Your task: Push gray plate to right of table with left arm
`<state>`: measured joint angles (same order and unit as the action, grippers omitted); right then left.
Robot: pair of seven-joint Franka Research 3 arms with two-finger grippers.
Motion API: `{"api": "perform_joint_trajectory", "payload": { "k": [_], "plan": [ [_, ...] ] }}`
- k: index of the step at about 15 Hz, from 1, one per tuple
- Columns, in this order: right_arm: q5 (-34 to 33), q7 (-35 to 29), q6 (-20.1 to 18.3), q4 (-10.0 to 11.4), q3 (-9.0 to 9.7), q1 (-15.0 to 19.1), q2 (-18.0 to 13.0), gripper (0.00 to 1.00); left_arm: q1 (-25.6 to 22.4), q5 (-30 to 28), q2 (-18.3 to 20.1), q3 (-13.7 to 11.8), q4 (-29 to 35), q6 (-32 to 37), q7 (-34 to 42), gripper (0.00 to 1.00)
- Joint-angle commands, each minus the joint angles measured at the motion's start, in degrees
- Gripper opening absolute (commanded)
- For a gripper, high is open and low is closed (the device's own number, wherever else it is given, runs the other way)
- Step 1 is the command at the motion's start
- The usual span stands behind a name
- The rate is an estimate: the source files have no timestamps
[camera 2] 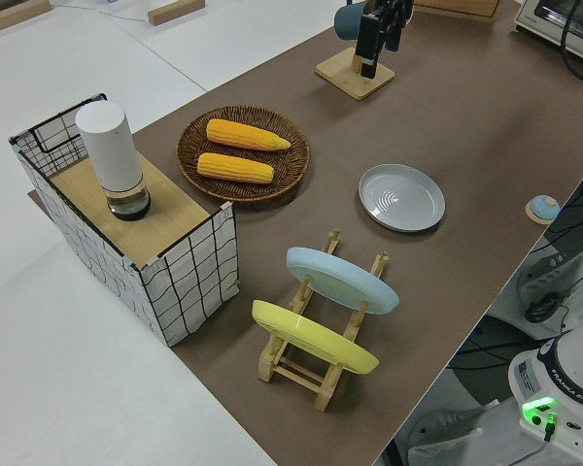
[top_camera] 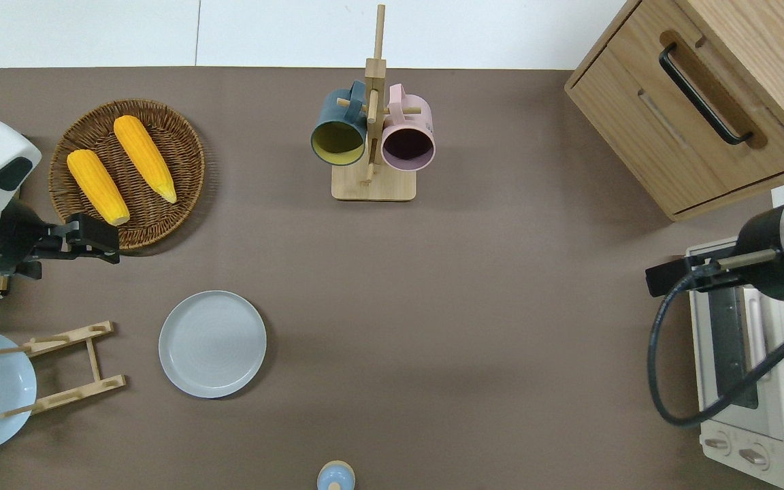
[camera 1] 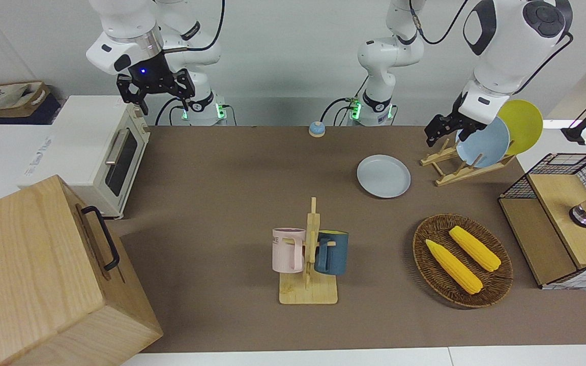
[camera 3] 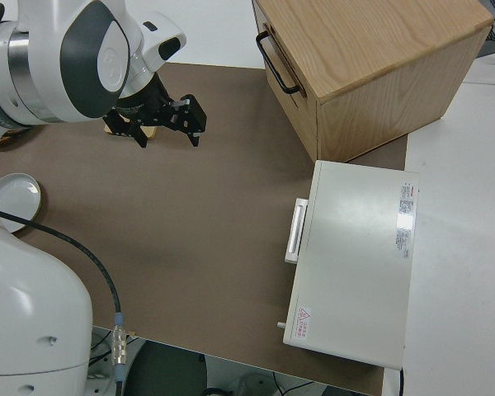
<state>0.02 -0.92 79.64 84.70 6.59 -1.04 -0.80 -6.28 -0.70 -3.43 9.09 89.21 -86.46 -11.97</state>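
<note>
The gray plate (camera 1: 383, 176) (top_camera: 212, 344) (camera 2: 401, 197) lies flat on the brown table (camera 1: 222, 203), beside the wooden plate rack (top_camera: 65, 367) and nearer to the robots than the wicker basket. My left gripper (camera 1: 445, 138) (top_camera: 96, 238) hangs in the air, open and holding nothing. In the overhead view it is over the basket's edge nearest the robots, well apart from the gray plate. The right arm is parked, its gripper (camera 1: 156, 94) (camera 3: 167, 125) open.
A sky-blue plate (camera 1: 484, 142) and a yellow plate (camera 1: 522, 124) stand in the rack. The wicker basket (camera 1: 496, 284) holds two corn cobs. A mug tree (camera 1: 309, 259) stands mid-table. A toaster oven (camera 1: 94, 152), wooden cabinet (camera 1: 44, 274), wire box (camera 1: 562, 218) and small blue bell (camera 1: 316, 129) line the edges.
</note>
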Motion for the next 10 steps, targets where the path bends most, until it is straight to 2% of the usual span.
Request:
{"api": "perform_joint_trajectory", "payload": {
  "k": [1,10],
  "plan": [
    [0.25,-0.75,-0.89,-0.50,0.96,1.13,-0.17,0.983,1.00,0.44,-0.88,-0.74,-1.06,-0.63,-0.87,1.00],
    [0.25,-0.75,-0.89,-0.50,0.96,1.13,-0.17,0.983,0.83,0.52,-1.06,-0.21,-1.15,-0.73,-0.95,1.00]
  ]
}}
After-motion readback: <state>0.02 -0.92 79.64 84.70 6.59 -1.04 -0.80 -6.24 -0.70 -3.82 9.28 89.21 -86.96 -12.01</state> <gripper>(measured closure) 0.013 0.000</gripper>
